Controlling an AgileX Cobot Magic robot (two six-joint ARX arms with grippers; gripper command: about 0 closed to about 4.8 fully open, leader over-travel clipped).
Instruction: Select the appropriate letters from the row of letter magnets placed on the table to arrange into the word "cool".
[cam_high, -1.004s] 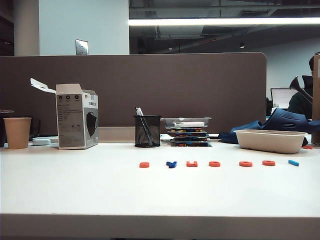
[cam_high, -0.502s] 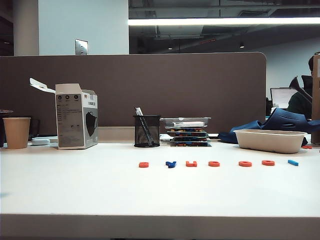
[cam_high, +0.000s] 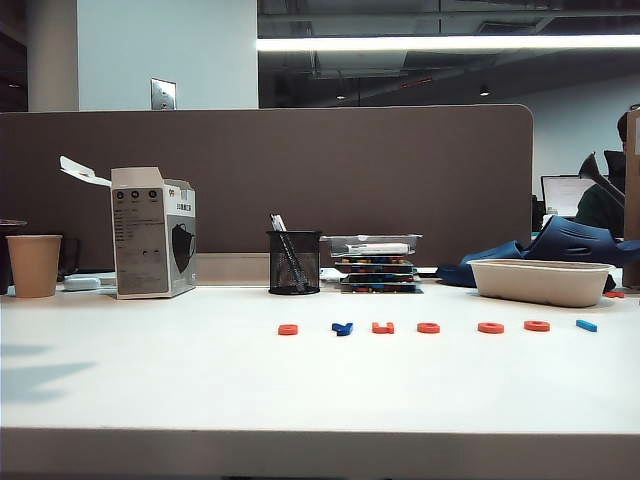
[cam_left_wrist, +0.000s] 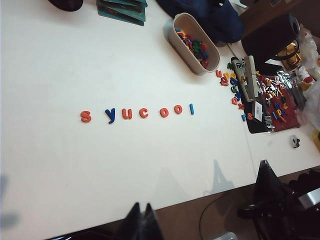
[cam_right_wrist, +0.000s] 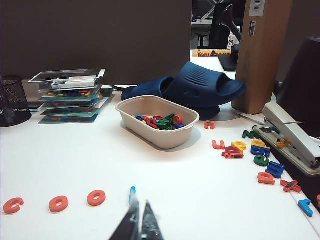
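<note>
Seven letter magnets (cam_left_wrist: 136, 113) sit in a row mid-surface (cam_high: 150, 380). Both my left fingers (cam_left_wrist: 142, 222) and right fingers (cam_right_wrist: 137, 220) hang pressed together, empty, above it.

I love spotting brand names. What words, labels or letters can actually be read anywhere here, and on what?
"s y u c o o l": the row of small plastic letter magnets on the white table.
"TOBL...": yellow chocolate box, partly hidden.
White carton's print and brown cardboard box's barcode labels: too small to read.
</note>
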